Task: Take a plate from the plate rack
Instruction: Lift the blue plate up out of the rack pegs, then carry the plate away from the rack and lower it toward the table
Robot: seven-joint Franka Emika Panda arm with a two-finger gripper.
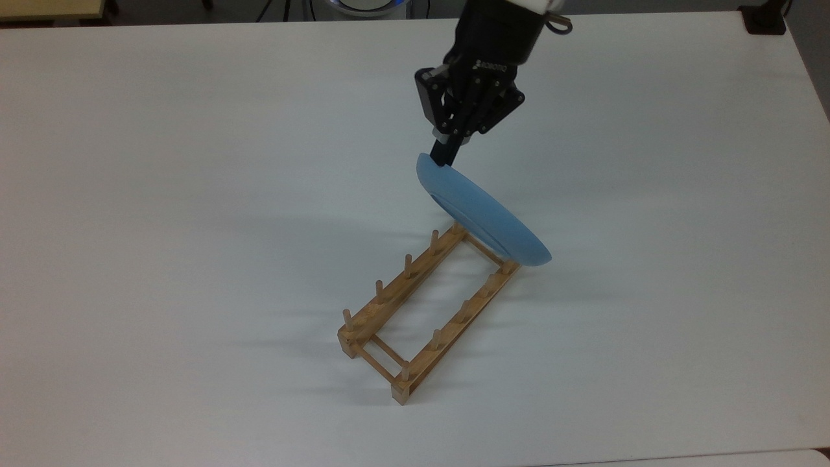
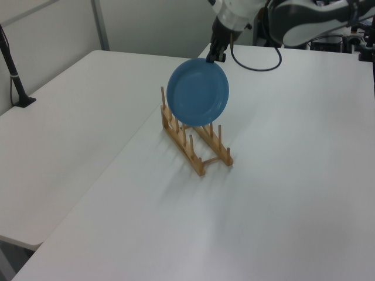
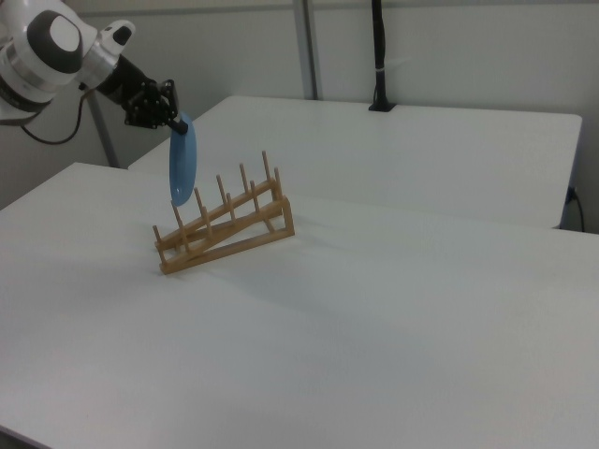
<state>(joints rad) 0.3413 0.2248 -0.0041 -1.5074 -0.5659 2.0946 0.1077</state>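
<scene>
Plate rack (image 1: 425, 301): we list it first as our landmark, a light-brown wooden frame of two pegged rails standing on the white surface (image 1: 194, 194), its slots holding nothing.

Plate (image 1: 483, 217): light blue, round, hanging on edge above the rack's far end in the top view. In the left view (image 2: 198, 92) its lower rim sits at about the height of the peg tips at that end; we cannot tell whether it clears them fully. In the right view (image 3: 182, 166) it hangs above the rack's leftmost pegs, nearly upright.

Hand (image 1: 443, 157): black, two-fingered, above the rack's far end, fingers pinched together on the plate's top rim and carrying its weight.

Progress, as we judge it: the grasp is made and the plate is out of its slot; what remains is to carry it clear of the pegs and away from the rack.
</scene>
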